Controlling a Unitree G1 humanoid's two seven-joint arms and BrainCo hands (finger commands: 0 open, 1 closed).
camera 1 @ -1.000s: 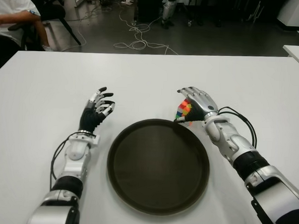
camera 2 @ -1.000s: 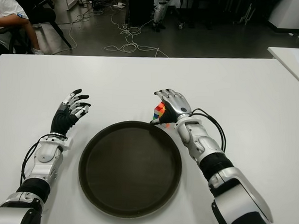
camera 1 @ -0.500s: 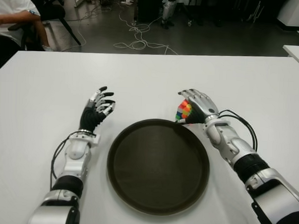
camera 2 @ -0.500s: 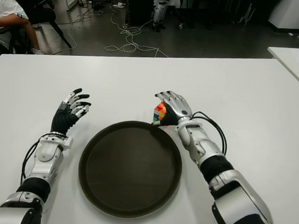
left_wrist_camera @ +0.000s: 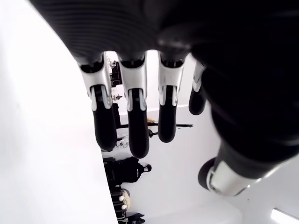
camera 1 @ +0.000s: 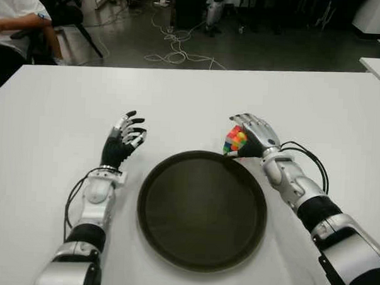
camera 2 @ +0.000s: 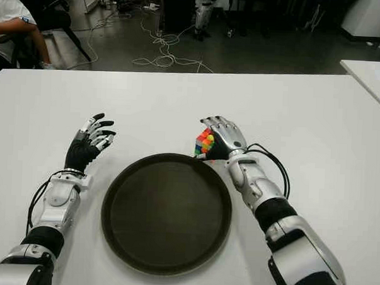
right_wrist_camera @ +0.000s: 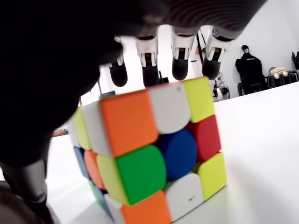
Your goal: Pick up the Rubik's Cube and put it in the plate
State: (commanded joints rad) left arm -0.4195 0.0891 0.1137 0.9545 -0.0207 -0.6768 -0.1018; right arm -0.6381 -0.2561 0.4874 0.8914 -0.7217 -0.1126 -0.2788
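rubik's cube [camera 1: 235, 141], multicoloured plastic, sits on the white table [camera 1: 59, 111] just beyond the far right rim of the round dark brown plate [camera 1: 202, 209]. my right hand [camera 1: 252, 135] cups it, fingers [right_wrist_camera: 180, 56] arched over the top but not clearly clamped. lifting now, it could slip and land outside the plate. my left hand [camera 1: 122, 141] shows open, left of the plate.

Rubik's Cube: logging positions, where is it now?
The Rubik's Cube sits on the white table, under the right hand, just beyond the plate's far right rim.
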